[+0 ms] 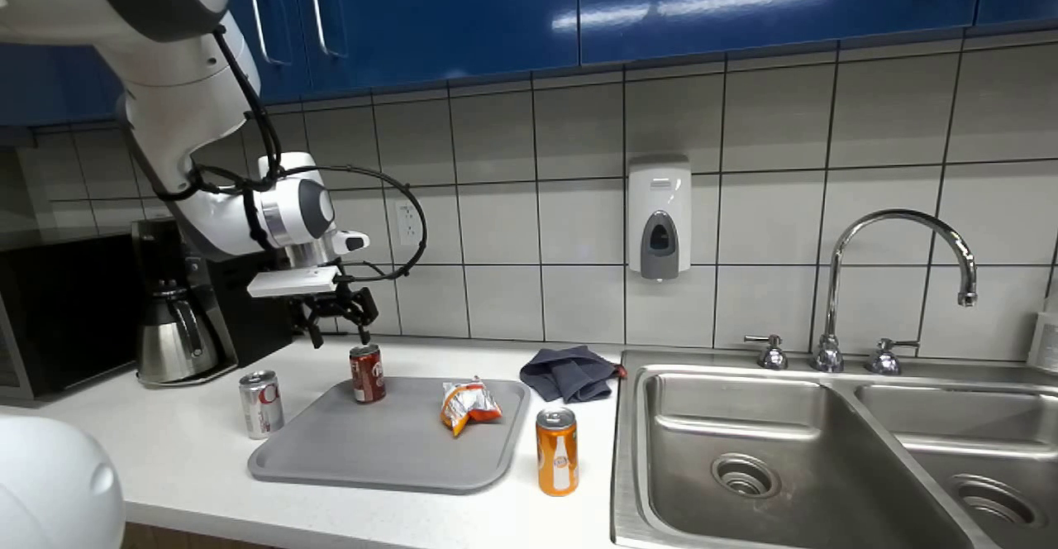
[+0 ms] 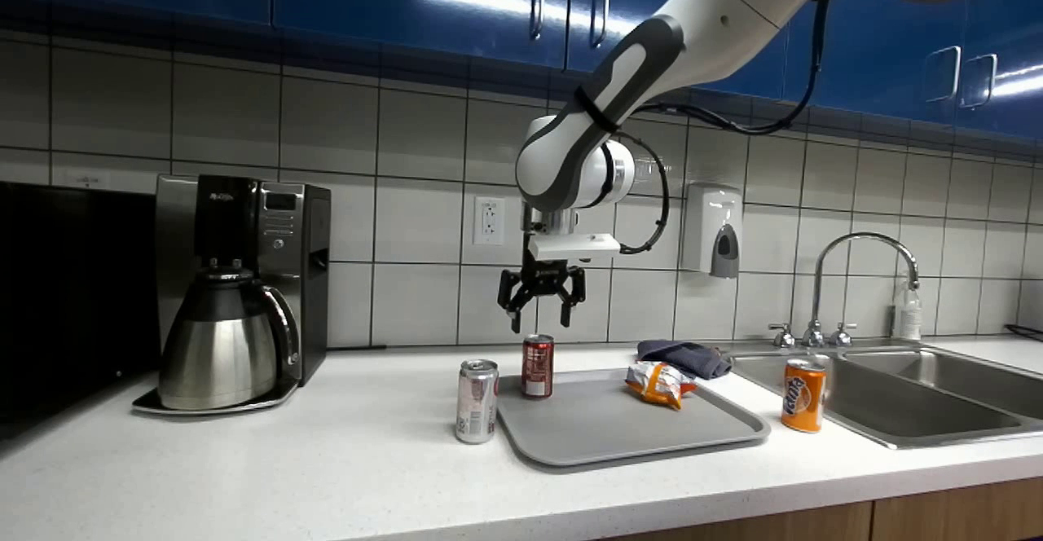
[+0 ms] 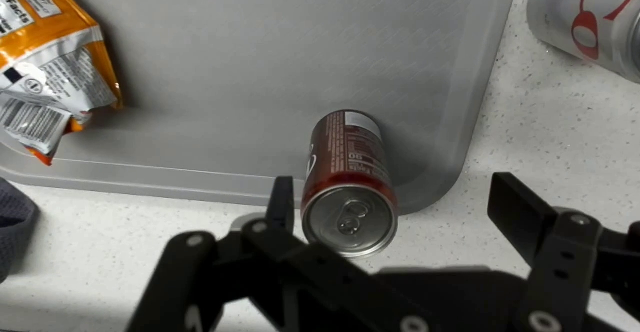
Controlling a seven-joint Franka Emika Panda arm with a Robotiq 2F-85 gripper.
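Note:
My gripper (image 1: 340,341) is open and empty, pointing down just above a red can, in both exterior views (image 2: 540,326). The red can (image 1: 367,374) stands upright near a back corner of a grey tray (image 1: 388,454). In the wrist view the can (image 3: 347,172) shows between the fingers (image 3: 393,192), nearer the left finger, apart from the right one. A silver can (image 2: 477,402) stands on the counter just outside the tray. A crumpled orange and silver snack bag (image 2: 658,384) lies on the tray. An orange can (image 1: 557,452) stands outside the tray, by the sink.
A dark grey cloth (image 1: 570,374) lies behind the tray. A steel double sink (image 1: 632,466) with a curved faucet (image 1: 835,284) is beside it. A coffee maker (image 2: 244,280) stands at the opposite end. Blue cabinets (image 2: 424,3) hang above, and a soap dispenser (image 1: 660,218) is on the tiled wall.

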